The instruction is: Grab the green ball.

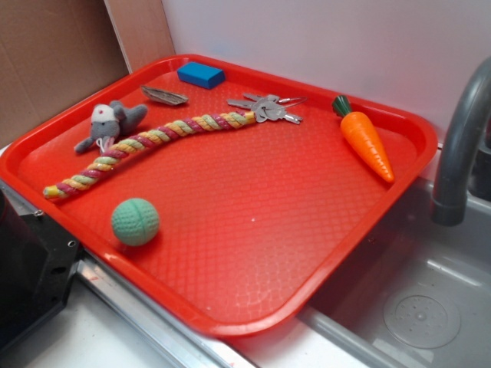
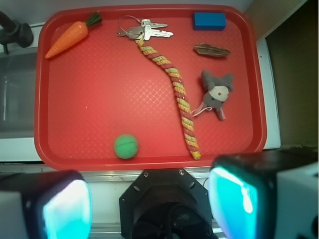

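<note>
Nearest the wrist camera sit the gripper (image 2: 149, 199) and its two broad pads, blurred and spread wide, so the jaws are released and hold nothing, well back from the tray's near rim. Just past that rim, on the red tray (image 1: 368, 230), rests the green ball (image 2: 125, 146), alone near the front edge with clear tray all round it; the braided rope toy (image 2: 172, 79) ends to one side of it, near but not touching. Farther off lie a carrot (image 2: 67, 38), a bunch of keys (image 2: 144, 30), a grey plush mouse (image 2: 217, 92), a blue block (image 2: 209, 20) and a brown leaf-like piece (image 2: 212, 50). By its matte, seamed look the ball is likely light and rubbery, grippy enough but free to roll on the textured tray. Closing the jaws squarely across its widest middle from above should keep it from squirting out.
</note>
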Controlling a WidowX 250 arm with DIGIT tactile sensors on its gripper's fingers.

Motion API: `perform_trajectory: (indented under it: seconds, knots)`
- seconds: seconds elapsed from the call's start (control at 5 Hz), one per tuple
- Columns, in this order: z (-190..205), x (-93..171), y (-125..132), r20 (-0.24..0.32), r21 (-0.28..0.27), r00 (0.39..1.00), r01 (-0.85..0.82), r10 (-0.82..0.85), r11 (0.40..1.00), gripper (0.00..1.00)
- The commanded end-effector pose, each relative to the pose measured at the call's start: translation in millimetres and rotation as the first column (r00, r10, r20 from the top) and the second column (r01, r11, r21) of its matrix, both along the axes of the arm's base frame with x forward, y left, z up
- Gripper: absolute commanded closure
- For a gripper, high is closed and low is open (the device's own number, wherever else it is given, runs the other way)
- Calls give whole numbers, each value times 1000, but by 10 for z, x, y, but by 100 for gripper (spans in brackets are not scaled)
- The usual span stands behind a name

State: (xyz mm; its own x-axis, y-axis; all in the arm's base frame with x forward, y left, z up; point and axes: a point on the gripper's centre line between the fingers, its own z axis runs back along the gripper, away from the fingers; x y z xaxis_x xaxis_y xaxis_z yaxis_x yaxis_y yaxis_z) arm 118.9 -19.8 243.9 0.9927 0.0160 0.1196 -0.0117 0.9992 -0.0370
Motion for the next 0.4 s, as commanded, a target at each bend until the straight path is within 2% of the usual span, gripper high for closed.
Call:
perform_trajectory:
  seconds: [0.0,0.2]
  knots:
    - [0,0,0,0,0,1000,0,0,1000,0]
    - [-500,160,-158,40,-12,998,48,-47,999,0]
